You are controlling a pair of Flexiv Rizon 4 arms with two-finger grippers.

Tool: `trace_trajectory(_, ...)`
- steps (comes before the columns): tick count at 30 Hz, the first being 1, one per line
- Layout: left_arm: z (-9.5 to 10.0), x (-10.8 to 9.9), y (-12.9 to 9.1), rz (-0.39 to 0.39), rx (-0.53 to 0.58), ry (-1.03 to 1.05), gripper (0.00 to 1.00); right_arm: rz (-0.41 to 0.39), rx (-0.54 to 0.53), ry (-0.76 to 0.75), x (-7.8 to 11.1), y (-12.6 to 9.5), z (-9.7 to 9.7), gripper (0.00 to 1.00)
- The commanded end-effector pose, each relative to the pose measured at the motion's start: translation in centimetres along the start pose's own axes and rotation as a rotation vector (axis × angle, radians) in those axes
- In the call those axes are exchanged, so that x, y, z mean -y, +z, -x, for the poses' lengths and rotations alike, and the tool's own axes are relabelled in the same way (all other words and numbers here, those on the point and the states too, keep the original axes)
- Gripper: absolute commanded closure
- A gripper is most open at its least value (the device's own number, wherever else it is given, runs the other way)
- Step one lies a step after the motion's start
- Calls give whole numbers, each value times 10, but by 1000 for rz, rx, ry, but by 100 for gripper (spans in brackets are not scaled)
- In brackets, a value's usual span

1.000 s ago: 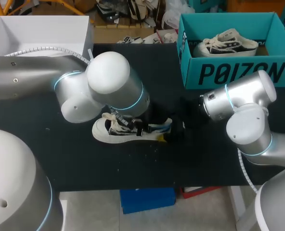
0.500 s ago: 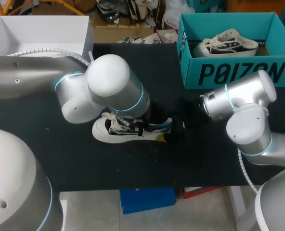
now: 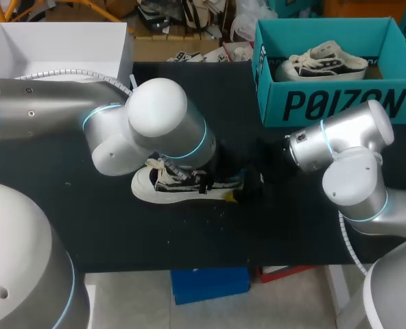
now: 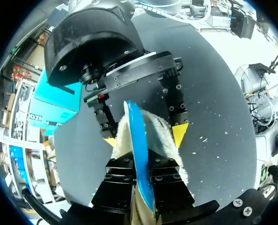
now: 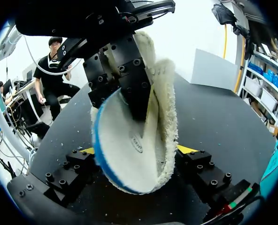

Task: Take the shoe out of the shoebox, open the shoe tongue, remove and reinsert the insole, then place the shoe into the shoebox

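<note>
Finds the shoe (image 3: pixel 172 186) resting on the counter (image 3: pixel 292 226), out of the shoebox (image 3: pixel 340 104), with that box well apart from the shoe, off beyond its heel end. Finds the insole (image 5: pixel 129 145) still in the shoe, its heel end raised in the opening, curled lengthwise into a trough. Records the left tool (image 4: pixel 146 174) closed narrow on the insole, pinching it from above. Records the right tool (image 5: pixel 137 150) spread wide on the heel side of the shoe, straddling the shoe's heel with a yellow tip at each side; sees no squeeze there.

Judges the step as insole handling, ahead of reinsertion.

Hazards, in order of concern:
- Slip or twist of the insole in one narrow pinch on soft fleece, ending in a drop beside the shoe.
- Closing the right tool across the shoe's heel: likely to squeeze the shoe around the insole, leaving a crease and a poor seat inside the shoe.
- Contact between the two tools, crowded together at the heel end; little margin for any sideways correction.
- Shoe apparently only braced at the heel by the right tool: pressing the insole in may shove the shoe along the counter instead of seating it.
- Cannot tell the tongue's position under the left arm; possible snag at the shoe's opening.
</note>
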State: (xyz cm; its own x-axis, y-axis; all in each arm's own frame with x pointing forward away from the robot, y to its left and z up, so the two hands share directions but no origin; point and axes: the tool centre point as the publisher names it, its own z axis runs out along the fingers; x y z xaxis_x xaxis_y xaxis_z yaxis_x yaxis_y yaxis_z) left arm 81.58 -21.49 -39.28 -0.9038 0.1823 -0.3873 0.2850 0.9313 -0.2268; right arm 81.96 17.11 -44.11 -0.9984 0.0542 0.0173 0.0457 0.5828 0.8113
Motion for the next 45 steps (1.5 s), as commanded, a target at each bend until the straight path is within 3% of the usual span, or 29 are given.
trace_trajectory(1,-7,-11,-22,-71,-15,11,100,-1,0,1,1,1,1,100)
trace_trajectory(4,-11,-13,-36,-120,-10,14,100,-1,0,1,1,1,1,100)
trace_trajectory(10,-8,-3,-68,-301,-22,18,100,-1,0,1,1,1,1,100)
trace_trajectory(20,19,43,-126,-671,-90,3,100,-1,0,1,1,1,1,100)
trace_trajectory(25,44,54,-162,-1005,-189,41,100,-1,0,1,1,1,1,100)
trace_trajectory(43,44,54,-162,-1005,-189,41,100,-1,0,1,1,1,1,100)
trace_trajectory(45,37,48,-171,-1104,-169,-77,100,-1,0,1,1,1,1,100)
